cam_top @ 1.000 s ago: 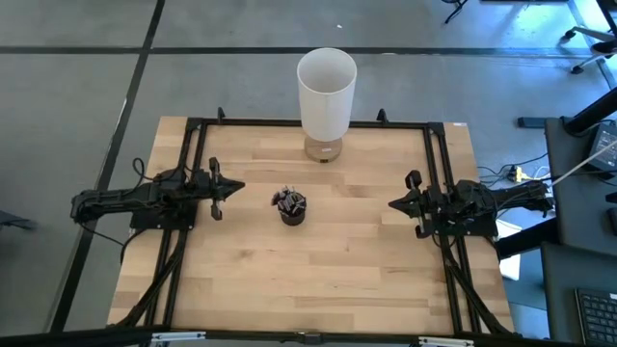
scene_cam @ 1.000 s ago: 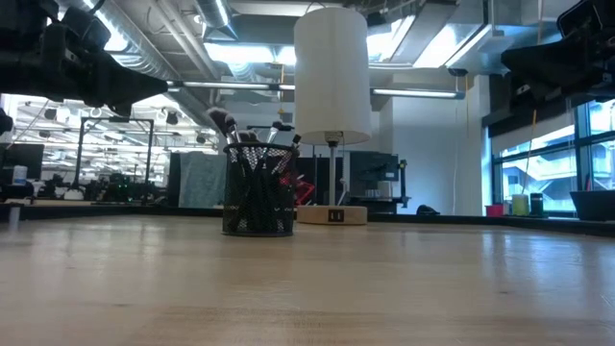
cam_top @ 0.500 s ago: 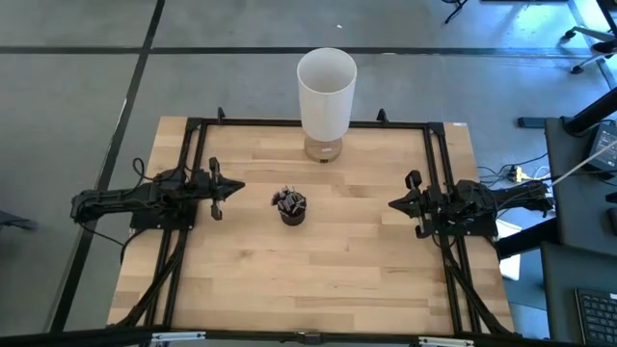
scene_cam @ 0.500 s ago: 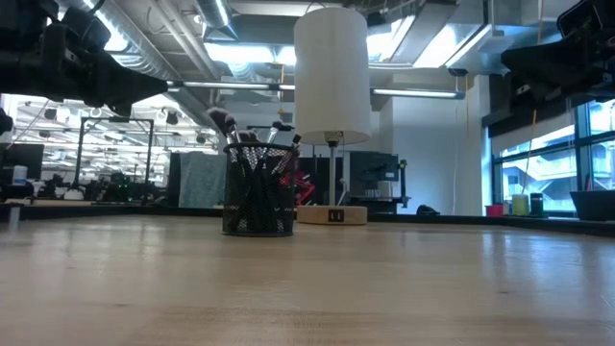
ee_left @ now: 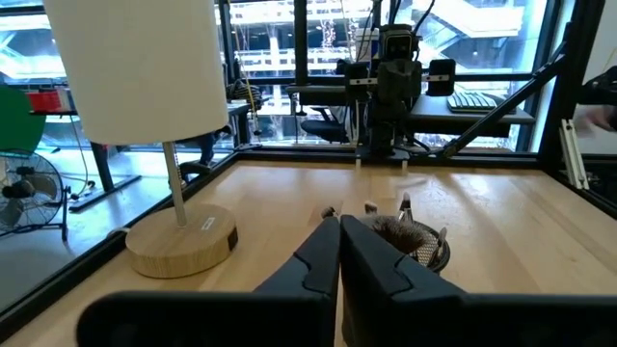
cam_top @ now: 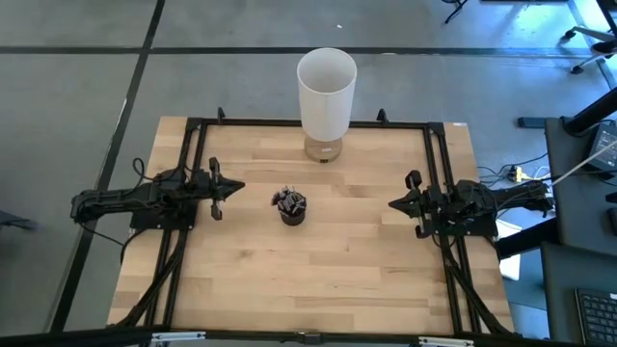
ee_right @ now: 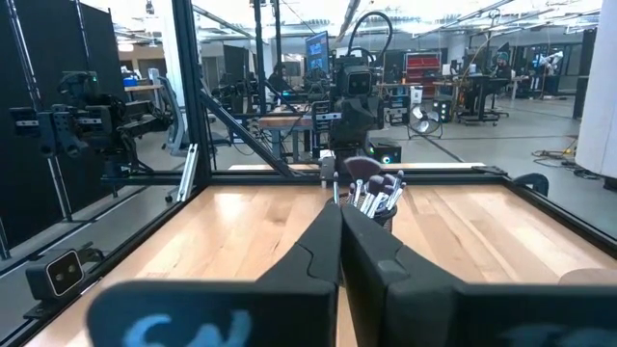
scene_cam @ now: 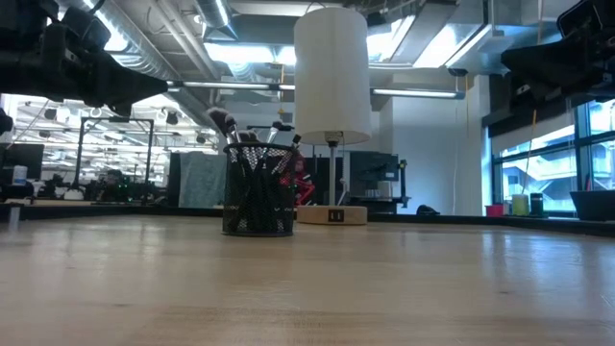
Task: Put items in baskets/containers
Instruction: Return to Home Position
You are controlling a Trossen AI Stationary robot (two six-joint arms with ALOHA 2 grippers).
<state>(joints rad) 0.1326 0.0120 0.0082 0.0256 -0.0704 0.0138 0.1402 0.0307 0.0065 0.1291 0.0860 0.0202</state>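
Both pincers closed with nothing held: left gripper point(cam_top: 224, 189) at mid-left of the high view, right gripper point(cam_top: 400, 203) at mid-right, each with fingers pressed together and tips pointing in toward frame centre. Wooden table point(cam_top: 337, 280) fills the middle of the frame, with black rails point(cam_top: 193, 154) along its sides. White lamp point(cam_top: 327, 92) stands at top centre, on a round wooden base point(ee_left: 181, 239). Dark mesh cup point(cam_top: 292, 212) sits upright just left of centre, between the grippers, nearer the left one, apart from both. Brushes point(cam_top: 286, 200) are bundled inside the cup, bristle tips up, poking above the rim and fanning out slightly in the low view.
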